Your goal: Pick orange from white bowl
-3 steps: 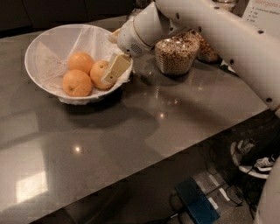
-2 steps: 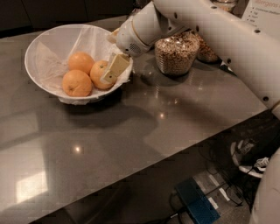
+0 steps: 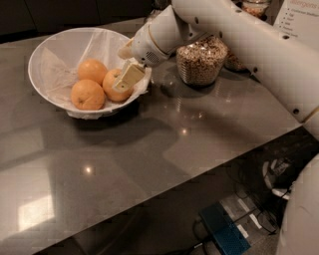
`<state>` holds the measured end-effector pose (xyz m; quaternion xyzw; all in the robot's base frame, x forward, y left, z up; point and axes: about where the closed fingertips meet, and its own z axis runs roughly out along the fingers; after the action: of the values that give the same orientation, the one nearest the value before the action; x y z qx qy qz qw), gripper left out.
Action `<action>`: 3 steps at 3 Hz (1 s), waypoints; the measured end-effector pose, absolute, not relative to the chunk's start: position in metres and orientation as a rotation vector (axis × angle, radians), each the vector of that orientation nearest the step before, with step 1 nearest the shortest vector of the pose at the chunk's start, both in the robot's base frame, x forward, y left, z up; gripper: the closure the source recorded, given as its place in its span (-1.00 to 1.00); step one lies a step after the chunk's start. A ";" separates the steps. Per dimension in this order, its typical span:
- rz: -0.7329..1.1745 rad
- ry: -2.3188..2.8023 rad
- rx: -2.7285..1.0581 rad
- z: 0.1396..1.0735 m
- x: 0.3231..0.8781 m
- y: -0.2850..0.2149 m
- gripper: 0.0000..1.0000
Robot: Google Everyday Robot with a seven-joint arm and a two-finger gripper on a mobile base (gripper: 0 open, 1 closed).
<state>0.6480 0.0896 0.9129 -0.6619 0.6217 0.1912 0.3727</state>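
The white bowl, lined with crinkled white paper, stands at the back left of the dark counter and holds three fruits. The orange, the paler one, lies at the bowl's right side. Two deeper-orange fruits lie beside it, one behind and one in front on the left. My gripper reaches down from the right over the bowl's rim. It is right at the orange and covers its right edge. My white arm stretches across the upper right.
A glass jar of cereal stands just right of the bowl, under my arm. Another jar and a white sign are behind it. The counter's front edge runs diagonally at the right, with floor, cables and a blue box below.
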 end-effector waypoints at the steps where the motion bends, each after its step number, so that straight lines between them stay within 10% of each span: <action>1: 0.507 1.605 -1.707 0.905 0.648 0.094 -0.44; 3: 0.528 1.636 -1.722 0.889 0.647 0.099 -0.52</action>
<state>0.6468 0.0994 0.8885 -0.6638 0.6305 0.2037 0.3469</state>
